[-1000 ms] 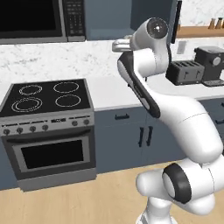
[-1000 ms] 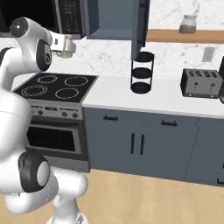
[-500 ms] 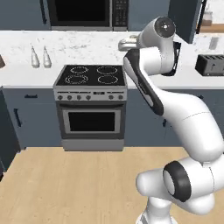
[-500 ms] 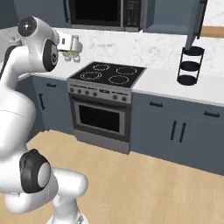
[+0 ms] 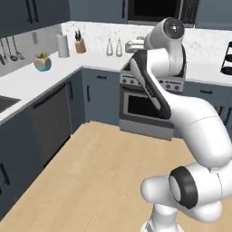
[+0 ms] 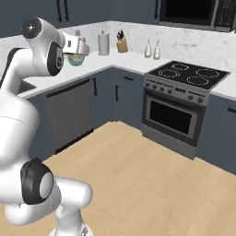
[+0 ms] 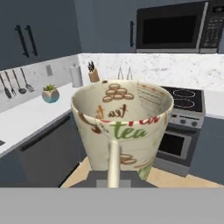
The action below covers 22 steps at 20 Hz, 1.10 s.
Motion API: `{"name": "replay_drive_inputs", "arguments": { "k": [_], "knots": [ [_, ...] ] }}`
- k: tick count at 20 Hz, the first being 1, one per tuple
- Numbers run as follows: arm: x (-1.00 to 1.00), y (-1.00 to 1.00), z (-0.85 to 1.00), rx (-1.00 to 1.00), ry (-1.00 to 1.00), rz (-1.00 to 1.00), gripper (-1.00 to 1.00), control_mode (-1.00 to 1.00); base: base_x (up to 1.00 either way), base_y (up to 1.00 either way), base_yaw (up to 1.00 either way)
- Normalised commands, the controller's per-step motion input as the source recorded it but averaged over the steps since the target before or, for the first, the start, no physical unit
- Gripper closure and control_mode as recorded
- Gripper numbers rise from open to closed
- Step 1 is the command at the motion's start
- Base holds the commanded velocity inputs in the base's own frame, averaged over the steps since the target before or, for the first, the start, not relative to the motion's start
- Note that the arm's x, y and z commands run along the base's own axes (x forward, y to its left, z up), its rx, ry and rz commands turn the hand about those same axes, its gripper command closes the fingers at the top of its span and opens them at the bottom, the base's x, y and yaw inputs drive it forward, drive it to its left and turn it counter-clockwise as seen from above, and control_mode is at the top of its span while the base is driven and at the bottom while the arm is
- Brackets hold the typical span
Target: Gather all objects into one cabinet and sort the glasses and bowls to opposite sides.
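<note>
Mug (image 7: 120, 131), pale beige and printed, sits empty in the claw (image 7: 113, 181).

The pale beige, faintly speckled mug (image 7: 120, 131) is carried upright in the air, clear of any surface, its handle held in the jaws. It flares towards a wide round rim and is empty inside. Brown rings, brown script and green "tea" lettering mark its walls, and a pale vertical handle runs down its near side at 6 o'clock. The right base view shows it beside the raised hand (image 6: 81, 46). At 10 o'clock from it hangs a slate blue-grey wall cabinet (image 7: 43, 30) with long black bar handles, doors closed.
</note>
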Motion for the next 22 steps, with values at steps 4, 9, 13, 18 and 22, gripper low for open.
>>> {"name": "replay_drive_inputs", "arguments": {
  "k": [4,9,13,18,22],
  "knots": [
    [0.00,0.00,0.00,0.00,0.00,0.00,1.00,1.00,-1.00,0.42,0.61],
    [0.00,0.00,0.00,0.00,0.00,0.00,1.00,1.00,-1.00,0.53,0.59],
    [0.00,0.00,0.00,0.00,0.00,0.00,1.00,1.00,-0.97,0.54,0.57],
    [0.00,0.00,0.00,0.00,0.00,0.00,1.00,1.00,-0.87,0.51,0.55],
    [0.00,0.00,0.00,0.00,0.00,0.00,1.00,1.00,-0.48,0.44,0.52]
  ]
}}
